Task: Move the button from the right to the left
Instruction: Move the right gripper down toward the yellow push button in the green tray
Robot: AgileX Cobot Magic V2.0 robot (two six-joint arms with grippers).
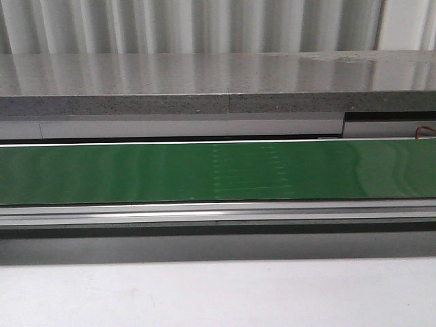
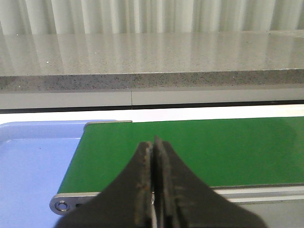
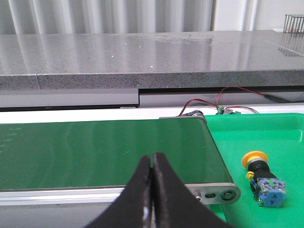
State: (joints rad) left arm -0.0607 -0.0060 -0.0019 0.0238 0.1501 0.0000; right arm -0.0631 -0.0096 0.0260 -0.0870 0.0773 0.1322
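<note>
The button (image 3: 264,178) lies on its side in the green tray (image 3: 285,137) past the right end of the green conveyor belt (image 3: 104,152); its yellow cap faces away and its blue body is nearest the camera. It shows only in the right wrist view. My right gripper (image 3: 152,159) is shut and empty, over the belt's near rail, to the left of the button. My left gripper (image 2: 153,142) is shut and empty over the left end of the belt (image 2: 190,147). Neither gripper shows in the front view.
A blue tray (image 2: 33,161) lies beyond the belt's left end. A grey stone ledge (image 1: 204,82) runs behind the belt (image 1: 204,170). Red and black wires (image 3: 228,95) sit by the belt's right roller. A white tabletop (image 1: 204,293) lies in front.
</note>
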